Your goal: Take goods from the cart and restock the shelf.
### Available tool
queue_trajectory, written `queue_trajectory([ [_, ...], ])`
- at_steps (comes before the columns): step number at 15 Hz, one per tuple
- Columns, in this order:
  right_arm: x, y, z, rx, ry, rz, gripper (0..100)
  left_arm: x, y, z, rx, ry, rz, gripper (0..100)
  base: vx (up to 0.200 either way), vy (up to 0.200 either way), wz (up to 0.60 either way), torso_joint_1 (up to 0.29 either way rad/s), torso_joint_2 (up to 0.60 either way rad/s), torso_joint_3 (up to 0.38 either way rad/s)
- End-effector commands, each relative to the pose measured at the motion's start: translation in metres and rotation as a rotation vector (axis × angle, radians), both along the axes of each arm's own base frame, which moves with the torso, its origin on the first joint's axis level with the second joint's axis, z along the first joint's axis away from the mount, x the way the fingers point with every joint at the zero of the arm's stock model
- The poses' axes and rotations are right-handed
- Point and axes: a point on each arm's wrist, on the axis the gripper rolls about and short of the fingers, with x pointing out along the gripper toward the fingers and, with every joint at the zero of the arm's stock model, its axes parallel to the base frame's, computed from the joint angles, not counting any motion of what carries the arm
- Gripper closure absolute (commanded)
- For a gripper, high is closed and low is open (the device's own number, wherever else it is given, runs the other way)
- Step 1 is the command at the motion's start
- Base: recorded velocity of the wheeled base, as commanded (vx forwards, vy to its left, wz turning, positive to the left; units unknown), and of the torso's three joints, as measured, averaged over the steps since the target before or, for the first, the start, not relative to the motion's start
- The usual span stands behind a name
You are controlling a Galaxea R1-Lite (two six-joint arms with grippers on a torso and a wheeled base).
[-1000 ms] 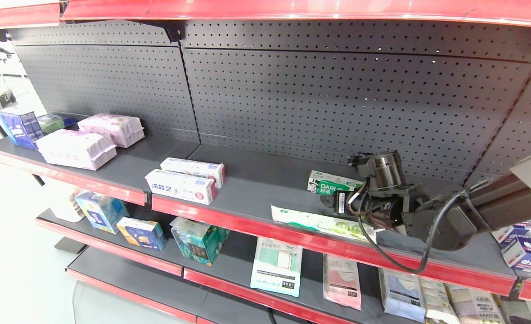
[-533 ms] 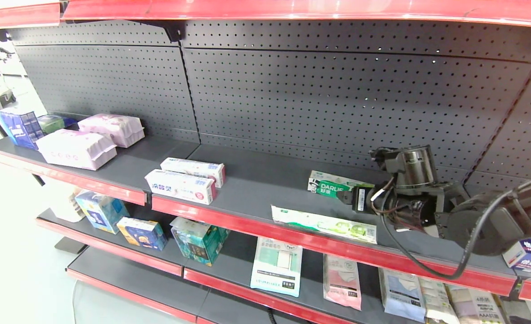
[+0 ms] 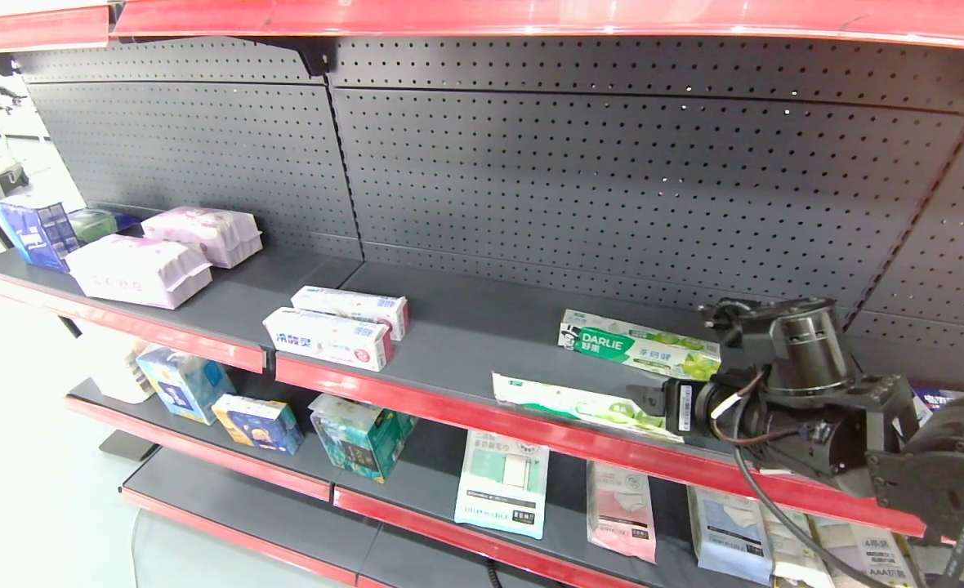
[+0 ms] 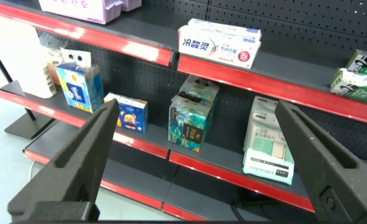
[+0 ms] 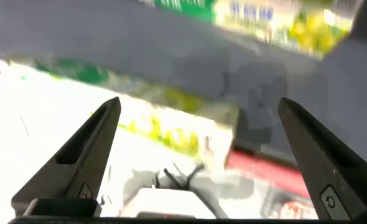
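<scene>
The right gripper hangs spread open and empty at the red front lip of the shelf. Just ahead of its fingers, a green toothpaste box lies flat along the shelf edge. A second green box lies beyond it, toward the pegboard. The left gripper is also open and holds nothing. It faces a teal box lower down.

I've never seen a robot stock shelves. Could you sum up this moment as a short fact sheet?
place: shelf, dark with red edge
right gripper: open, empty, by one end of the front green box
left gripper: open, empty
front green box: lying along the shelf's front edge
rear green box: lying behind it
</scene>
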Motion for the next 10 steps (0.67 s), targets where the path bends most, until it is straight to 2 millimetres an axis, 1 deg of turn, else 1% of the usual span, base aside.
queue_trajectory([
  [1, -0.009, -0.003, -0.001, -0.006, 0.007, 0.009, 0, 0.0, 0.0, 0.0, 0.001, 0.0, 0.0, 0, 0.0, 0.0, 0.0, 0.0, 0.0, 0.0],
  [10, 0.003, 0.003, -0.026, -0.049, 0.081, 0.007, 0, 0.0, 0.0, 0.0, -0.001, 0.0, 0.0, 0, 0.0, 0.0, 0.0, 0.0, 0.0, 0.0],
])
